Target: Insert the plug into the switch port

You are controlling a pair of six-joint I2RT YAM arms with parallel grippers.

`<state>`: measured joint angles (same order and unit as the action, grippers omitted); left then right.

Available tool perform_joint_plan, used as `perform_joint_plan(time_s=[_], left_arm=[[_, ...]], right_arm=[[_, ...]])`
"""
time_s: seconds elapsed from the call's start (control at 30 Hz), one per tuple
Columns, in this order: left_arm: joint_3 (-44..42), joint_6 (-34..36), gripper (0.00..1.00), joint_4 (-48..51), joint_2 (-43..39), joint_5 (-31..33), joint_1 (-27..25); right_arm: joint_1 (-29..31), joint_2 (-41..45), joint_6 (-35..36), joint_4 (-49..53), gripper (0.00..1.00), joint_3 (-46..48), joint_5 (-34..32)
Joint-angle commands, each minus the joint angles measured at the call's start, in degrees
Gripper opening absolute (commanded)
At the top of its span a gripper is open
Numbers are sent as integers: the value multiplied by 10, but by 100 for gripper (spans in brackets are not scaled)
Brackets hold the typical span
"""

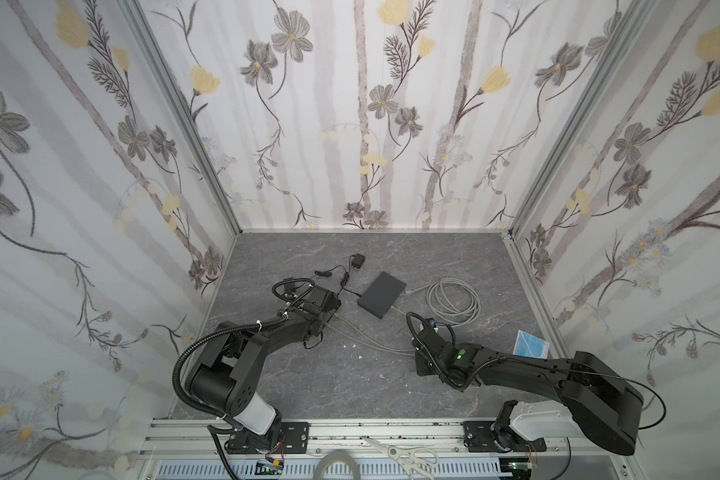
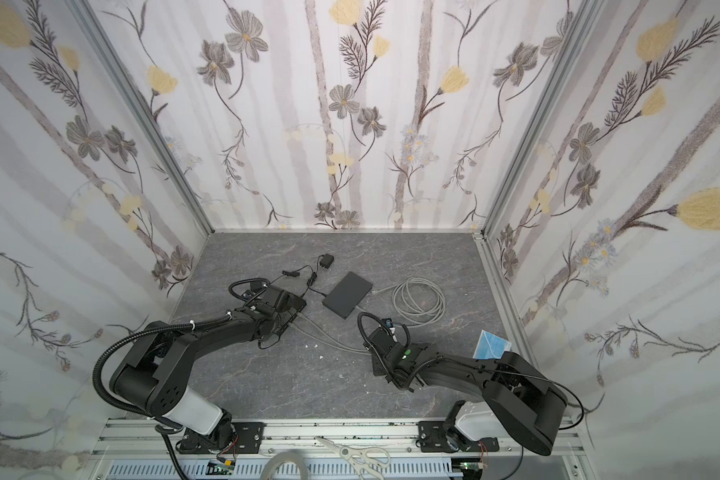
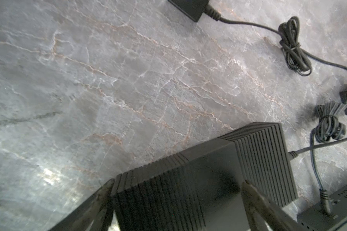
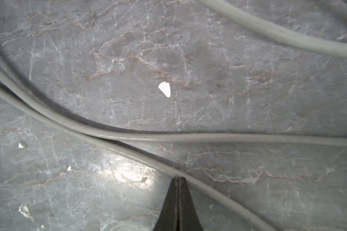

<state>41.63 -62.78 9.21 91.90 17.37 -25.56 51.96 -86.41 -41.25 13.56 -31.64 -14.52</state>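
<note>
The left jaws stand spread wide over the black ribbed switch [image 3: 208, 180] on the worktop [image 3: 128, 80], gripping nothing. The right jaws are clenched empty, their tips just beside a grey cable [image 4: 140, 155]. I can't make out its plug.

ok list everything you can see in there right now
flat black metal box: one, black, centre
finned black box: one, black, left of flat box
grey network cable: count unclear, grey, coiled right of flat box
black power adapter: at least one, black, behind boxes
pale blue packet: one, right edge
white scissors: one, front rail
small white chips: several, white, near front
left gripper: black, open over finned box
right gripper: black, shut beside a cable strand
</note>
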Motion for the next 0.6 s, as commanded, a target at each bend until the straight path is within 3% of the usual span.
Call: perform_joint_plan(time_s=[0.0, 0.33, 0.57], left_arm=[[-8, -53, 97, 69, 26, -182, -6], [3, -51, 97, 69, 34, -177, -8], [-11, -36, 99, 100, -71, -129, -7]], right_arm=[[-15, -19, 14, -25, 4, -18, -24], [-26, -33, 24, -33, 3, -35, -24], [-30, 78, 54, -12, 3, -32, -47]])
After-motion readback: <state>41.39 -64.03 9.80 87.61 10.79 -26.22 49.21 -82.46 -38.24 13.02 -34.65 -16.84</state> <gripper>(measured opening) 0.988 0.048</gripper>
